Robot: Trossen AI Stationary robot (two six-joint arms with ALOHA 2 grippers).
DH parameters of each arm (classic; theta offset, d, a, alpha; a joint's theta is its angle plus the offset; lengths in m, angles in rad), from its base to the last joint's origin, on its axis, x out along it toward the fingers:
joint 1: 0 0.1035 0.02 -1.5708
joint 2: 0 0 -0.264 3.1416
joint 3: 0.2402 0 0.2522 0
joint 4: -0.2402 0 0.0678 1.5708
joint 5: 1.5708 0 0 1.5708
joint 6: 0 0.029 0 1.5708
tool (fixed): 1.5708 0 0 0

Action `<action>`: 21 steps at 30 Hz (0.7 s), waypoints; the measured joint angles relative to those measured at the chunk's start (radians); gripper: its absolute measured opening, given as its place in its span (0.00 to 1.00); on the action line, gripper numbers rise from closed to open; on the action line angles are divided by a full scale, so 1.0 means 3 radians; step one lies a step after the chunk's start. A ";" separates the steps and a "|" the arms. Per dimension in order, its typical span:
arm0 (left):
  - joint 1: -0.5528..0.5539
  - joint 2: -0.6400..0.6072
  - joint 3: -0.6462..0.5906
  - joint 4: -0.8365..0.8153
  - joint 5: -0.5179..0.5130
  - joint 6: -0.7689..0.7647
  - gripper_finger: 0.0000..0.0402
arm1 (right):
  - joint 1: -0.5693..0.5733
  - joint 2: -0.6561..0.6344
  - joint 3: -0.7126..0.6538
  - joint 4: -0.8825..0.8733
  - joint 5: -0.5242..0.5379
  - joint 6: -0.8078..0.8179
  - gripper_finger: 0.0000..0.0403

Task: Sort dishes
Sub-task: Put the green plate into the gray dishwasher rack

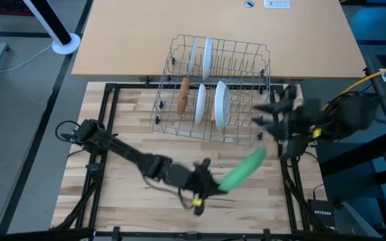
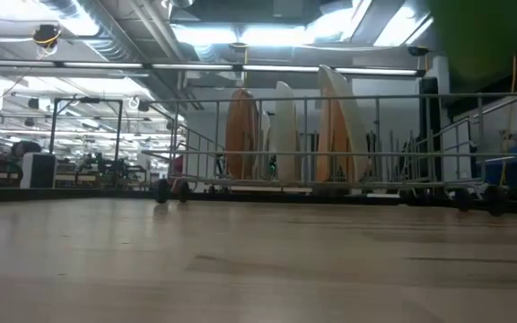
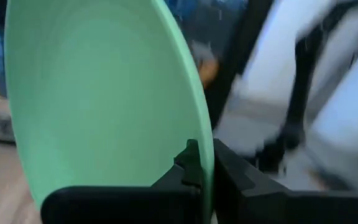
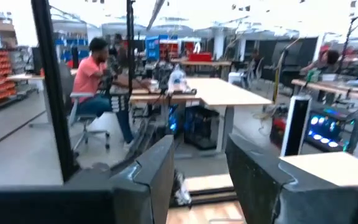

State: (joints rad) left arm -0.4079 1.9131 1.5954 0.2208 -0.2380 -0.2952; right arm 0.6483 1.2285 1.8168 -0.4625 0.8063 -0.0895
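While pinching the green plate (image 1: 243,169) by its rim, left gripper (image 1: 210,182) above the table's (image 1: 112,194) front, plate lifted and tilted. Right gripper (image 1: 263,114) beside the wire rack (image 1: 246,50), fingers spread, holding nothing. Standing on edge in the rack: white plates (image 1: 221,104) and a brown plate (image 1: 183,95).

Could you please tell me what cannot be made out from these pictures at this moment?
- Green plate, low view: only a blurred patch at the top edge; the rest is cut off.
- Green plate, left wrist view: its far rim runs out of frame; the left gripper hides the near edge.
- Rack plates, low view: they overlap edge-on, so their count is unclear.
- Right gripper, right wrist view: its finger bases are cut off.
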 joint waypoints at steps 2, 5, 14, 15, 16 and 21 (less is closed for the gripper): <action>0.0150 -0.0002 0.0002 0.0199 0.0034 -0.0136 0.01 | 0.0000 -0.0010 0.0137 -0.0076 0.0056 -0.0085 0.38; 0.0391 -0.0002 0.0002 0.0376 0.0037 -0.0352 0.00 | 0.0000 -0.0014 0.0298 -0.0187 0.0221 -0.0175 0.38; 0.1159 -0.0002 0.0002 0.0642 0.0078 -0.0925 0.00 | -0.0004 -0.0044 0.0412 -0.0788 0.0803 -0.0254 0.38; 0.1239 -0.0002 0.0000 0.0637 0.0086 -0.0980 0.00 | -0.0004 -0.0043 0.0411 -0.0876 0.0838 -0.0252 0.38; 0.1311 -0.0002 -0.0001 0.0640 0.0088 -0.1013 0.00 | -0.0003 -0.0043 0.0399 -0.0944 0.0861 -0.0252 0.38; 0.1595 0.0019 -0.0001 0.0662 0.0178 -0.1252 0.00 | -0.0003 -0.0018 0.0390 -0.1196 0.0893 -0.0247 0.38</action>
State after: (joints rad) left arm 0.0706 1.9189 1.5951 0.4195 -0.1847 -0.6708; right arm 0.6476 1.2230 1.9338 -0.8212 1.0740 -0.1635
